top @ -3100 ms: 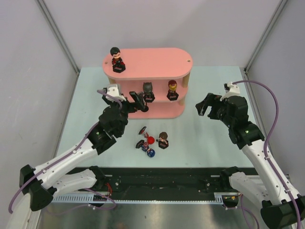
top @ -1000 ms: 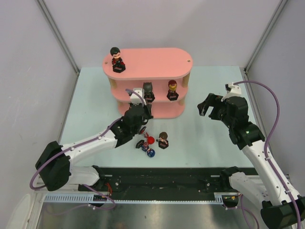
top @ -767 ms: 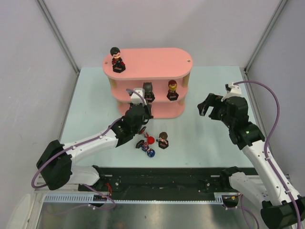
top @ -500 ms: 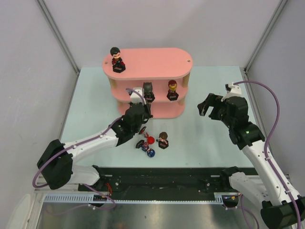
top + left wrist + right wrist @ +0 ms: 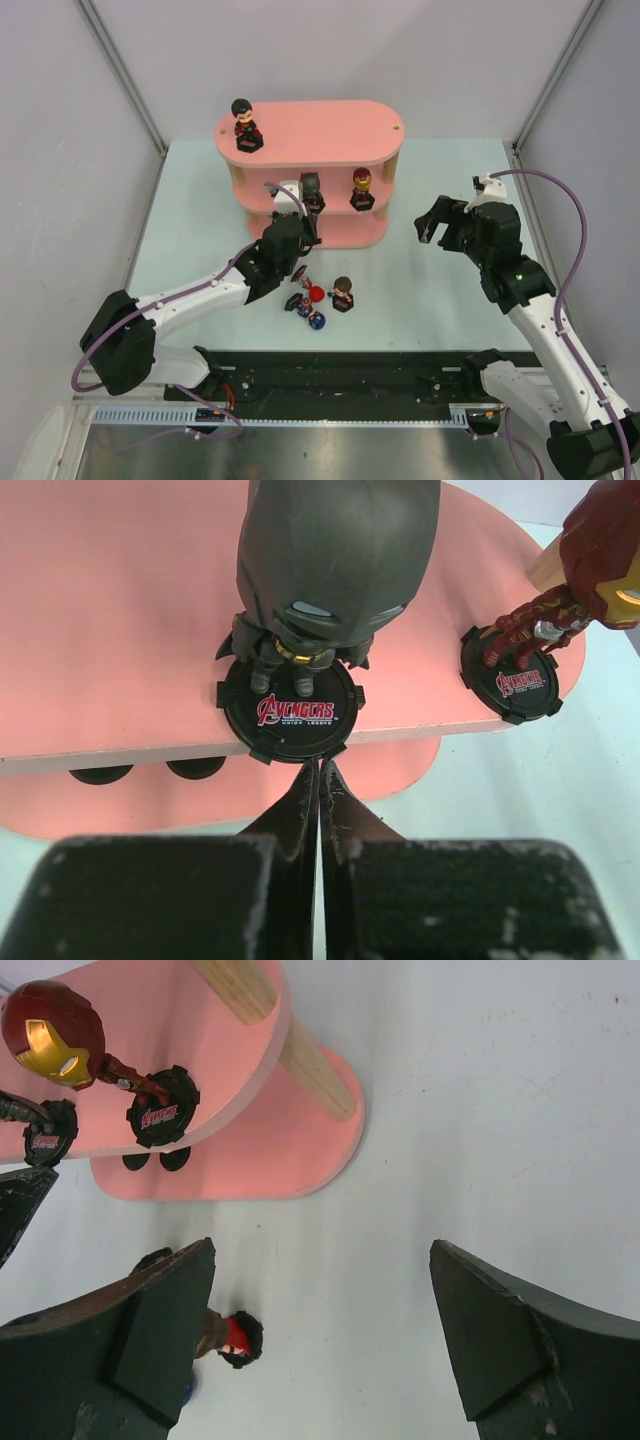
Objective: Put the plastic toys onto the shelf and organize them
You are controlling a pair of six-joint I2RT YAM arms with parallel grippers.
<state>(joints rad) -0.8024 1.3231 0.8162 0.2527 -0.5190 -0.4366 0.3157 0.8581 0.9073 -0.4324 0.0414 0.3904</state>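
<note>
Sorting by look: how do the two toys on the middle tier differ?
The black toy has a dark grey head; the red-gold toy a red one with gold face. The shut left hand points at the black toy's base, not the red-gold toy's. Both stand upright on round black bases.

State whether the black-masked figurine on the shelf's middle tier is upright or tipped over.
Upright: the black-masked figurine stands flat on the middle tier of the shelf, feet down and head on top.
</note>
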